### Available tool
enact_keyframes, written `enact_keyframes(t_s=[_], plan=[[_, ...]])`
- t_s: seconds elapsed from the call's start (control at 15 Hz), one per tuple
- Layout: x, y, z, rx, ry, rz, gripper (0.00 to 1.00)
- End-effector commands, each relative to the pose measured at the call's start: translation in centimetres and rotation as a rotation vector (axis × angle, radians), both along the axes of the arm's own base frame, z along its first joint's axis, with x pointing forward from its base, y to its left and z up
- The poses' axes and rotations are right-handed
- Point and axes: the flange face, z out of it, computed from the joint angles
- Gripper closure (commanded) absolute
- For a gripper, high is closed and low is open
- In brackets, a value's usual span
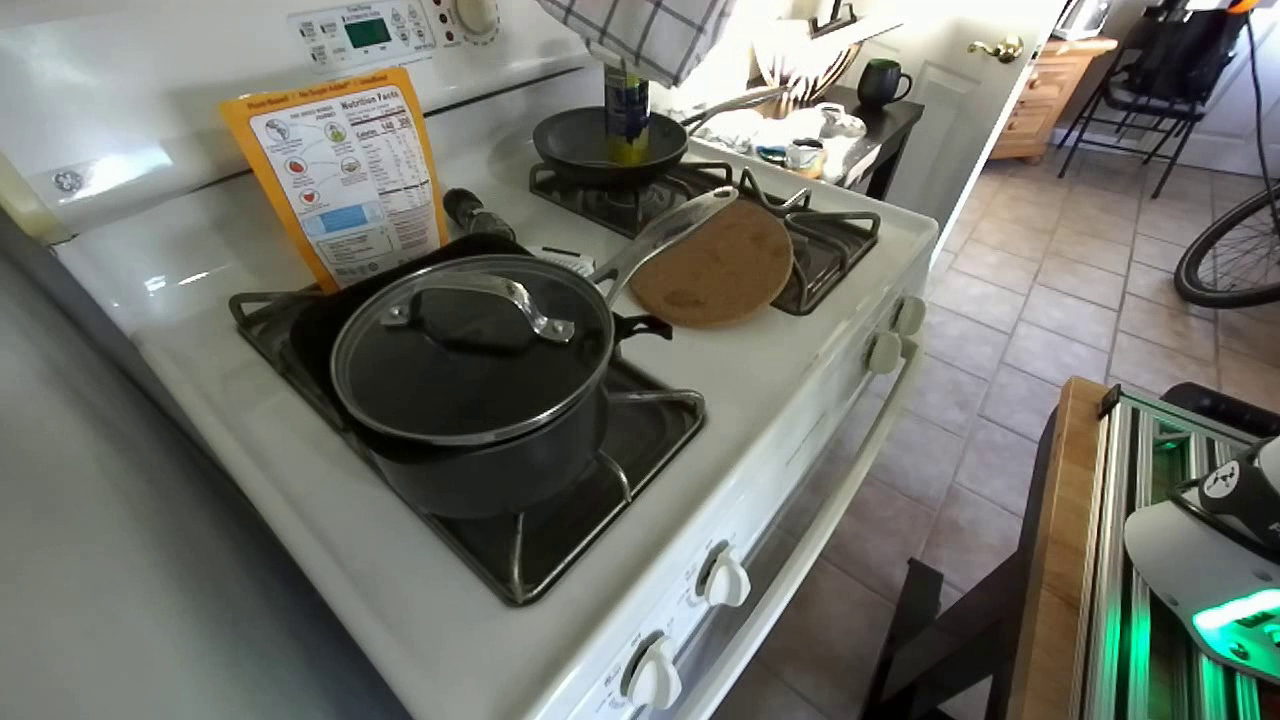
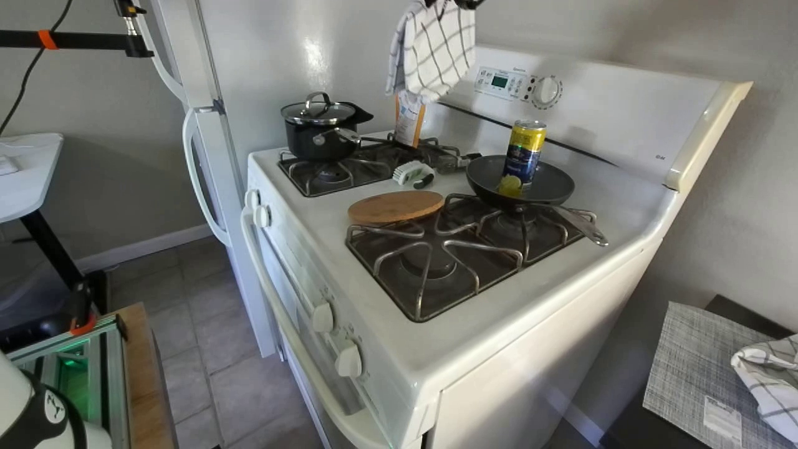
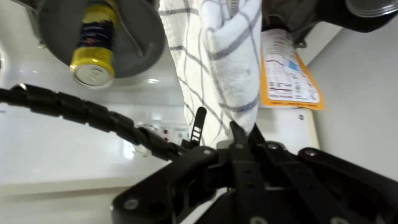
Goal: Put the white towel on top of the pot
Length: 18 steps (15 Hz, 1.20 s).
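I find my gripper [image 3: 244, 127] clamped on the white towel [image 2: 437, 53], which hangs in folds, well apart from the pot [image 2: 315, 138]. Glass lid [image 1: 450, 385] is on the pot. Near the pot stands an orange-edged packet [image 1: 350, 180]; farther from it, a can [image 2: 523, 153] in a pan [image 2: 553, 181].

Grey-checked white towel [image 2: 437, 53], black pot [image 2: 318, 138]

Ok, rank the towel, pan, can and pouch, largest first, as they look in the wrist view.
1. Towel, also nearest of the four
2. Pan, cut off by the top edge
3. Can and pouch: too alike to rank
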Motion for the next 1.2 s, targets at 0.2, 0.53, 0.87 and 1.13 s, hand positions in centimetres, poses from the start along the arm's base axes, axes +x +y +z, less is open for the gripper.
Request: enact_keyframes(t_s=[0.2,0.53,0.87,1.13], plan=[[-3.2,11.2,4.5,0.184,0.024,0.326,0.98],[-3.0,11.6,4.3,0.169,0.026,0.308,0.94],[-1.9,14.3,2.8,0.204,0.046,0.330,0.99],[-1.0,20.1,1.0,0.266,0.115,0.416,0.98]])
